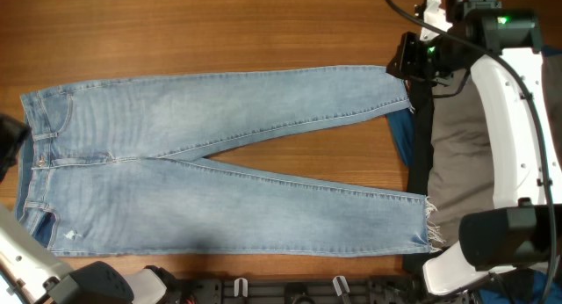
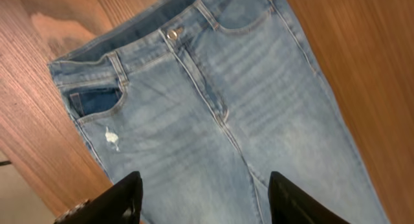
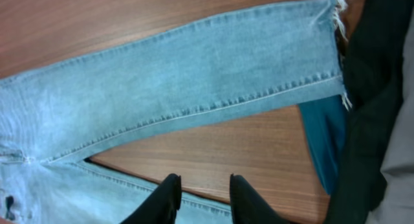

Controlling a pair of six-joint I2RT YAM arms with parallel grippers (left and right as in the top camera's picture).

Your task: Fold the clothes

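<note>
Looking down on a brown wooden counter [image 1: 263, 32]. Carries light-blue jeans [image 1: 219, 163] spread flat across most of its width, front side up, waistband at the left, both legs reaching right and parted in a narrow V with bare wood between. Ends each leg in a frayed hem against a heap of clothes at the right edge: grey garment [image 1: 461, 155] outermost, black garment [image 1: 422, 137] beside it, bright-blue garment [image 1: 402, 141] peeking out between the two hems. Hangs the left claw [image 2: 204, 185] near the waistband, fingers spread wide, gripping nothing. Hangs the right claw [image 3: 204, 180] near the hem of the farther leg, fingers parted only narrowly, nothing between them. Shows a small pale worn spot [image 2: 112, 138] below the front pocket.
</note>
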